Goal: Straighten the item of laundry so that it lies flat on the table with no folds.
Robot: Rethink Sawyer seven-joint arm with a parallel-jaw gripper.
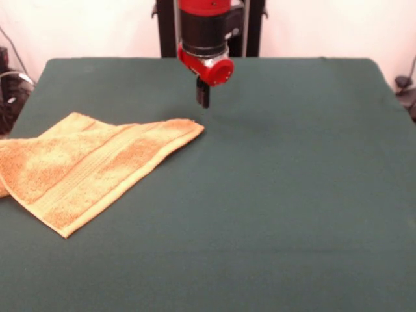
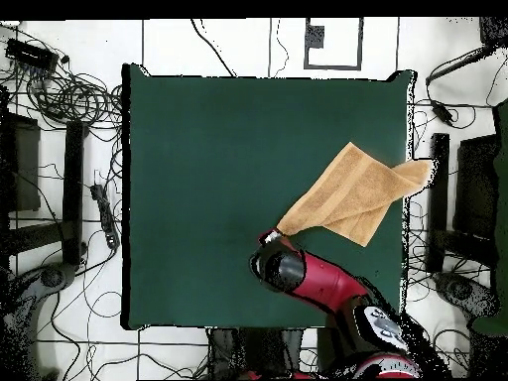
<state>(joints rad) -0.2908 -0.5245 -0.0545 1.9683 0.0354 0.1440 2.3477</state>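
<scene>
The towel [image 1: 84, 166] lies folded over itself on the counter [image 1: 273, 195], at one side edge, with one corner hanging past that edge. Its woven band runs diagonally. One pointed corner reaches toward the counter's middle. The claw [image 1: 203, 95] hangs just above that corner, empty, tips apparently together.

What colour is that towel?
Golden-orange towel with a woven band, best seen in the front view.
</scene>
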